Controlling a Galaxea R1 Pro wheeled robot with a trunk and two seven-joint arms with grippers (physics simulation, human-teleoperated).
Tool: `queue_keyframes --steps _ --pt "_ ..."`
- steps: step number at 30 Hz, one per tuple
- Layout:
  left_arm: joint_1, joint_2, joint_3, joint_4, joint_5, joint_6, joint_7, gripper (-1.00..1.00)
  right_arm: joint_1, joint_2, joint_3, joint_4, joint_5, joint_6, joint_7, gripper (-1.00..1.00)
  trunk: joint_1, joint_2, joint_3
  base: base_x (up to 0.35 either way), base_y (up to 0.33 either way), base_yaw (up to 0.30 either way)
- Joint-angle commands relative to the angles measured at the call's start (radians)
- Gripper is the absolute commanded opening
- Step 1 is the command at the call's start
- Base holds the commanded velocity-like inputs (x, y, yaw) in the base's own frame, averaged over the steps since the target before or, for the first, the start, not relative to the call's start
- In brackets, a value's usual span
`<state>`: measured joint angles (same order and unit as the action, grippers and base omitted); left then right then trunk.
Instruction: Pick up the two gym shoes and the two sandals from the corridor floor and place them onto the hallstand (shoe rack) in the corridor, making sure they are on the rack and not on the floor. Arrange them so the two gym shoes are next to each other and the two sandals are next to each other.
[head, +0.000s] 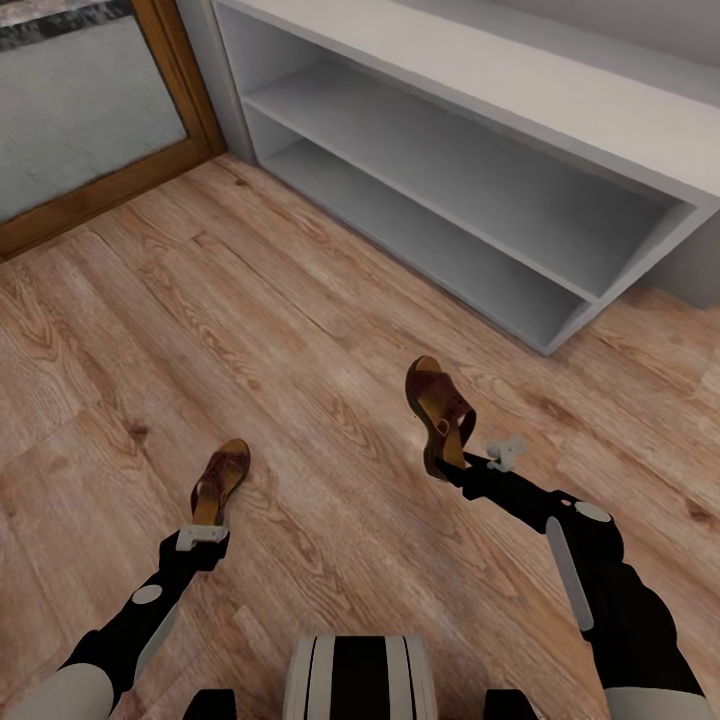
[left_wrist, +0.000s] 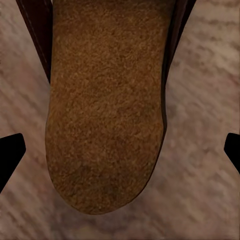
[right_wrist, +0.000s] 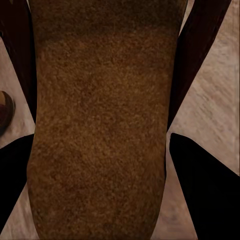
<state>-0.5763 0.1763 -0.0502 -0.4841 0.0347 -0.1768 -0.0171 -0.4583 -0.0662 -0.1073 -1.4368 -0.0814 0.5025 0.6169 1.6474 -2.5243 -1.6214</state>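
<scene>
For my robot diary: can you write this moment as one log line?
right pincer: shut on right sandal, lifted | left pincer: open around left sandal heel, on floor | hallstand: shelves bare

Your right gripper (head: 455, 466) hides the heel of the sandal (head: 440, 410) it holds. In both wrist views the footbed runs past the frame edge, toes unseen. Beyond your grippers, the hallstand (head: 470, 190) is cut off by the picture's edge.
</scene>
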Motion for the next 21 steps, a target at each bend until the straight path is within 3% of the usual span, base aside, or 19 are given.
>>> queue_keyframes --steps 1,12,16,21 --pt "0.0 0.001 -0.005 0.001 0.004 -0.004 0.0 1.0 0.0 0.0 -0.004 -0.001 -0.011 0.01 0.001 -1.0 0.0 0.0 -0.001 0.0 0.0 0.0" --pt "0.0 0.002 -0.005 0.001 0.004 -0.004 0.0 1.0 0.0 0.0 -0.015 -0.001 -0.011 0.01 0.001 -1.0 0.0 0.0 -0.006 0.0 0.0 0.05" --pt "0.0 0.002 -0.005 0.0 0.004 -0.004 0.0 1.0 0.0 0.0 -0.016 -0.001 -0.011 0.01 0.001 -1.0 0.002 -0.001 -0.025 0.0 0.0 0.091" --pt "0.0 -0.001 -0.005 -0.001 0.003 -0.004 0.0 1.0 0.0 0.0 -0.016 -0.001 -0.011 0.01 0.001 -1.0 0.002 -0.001 -0.025 0.0 0.0 0.017"
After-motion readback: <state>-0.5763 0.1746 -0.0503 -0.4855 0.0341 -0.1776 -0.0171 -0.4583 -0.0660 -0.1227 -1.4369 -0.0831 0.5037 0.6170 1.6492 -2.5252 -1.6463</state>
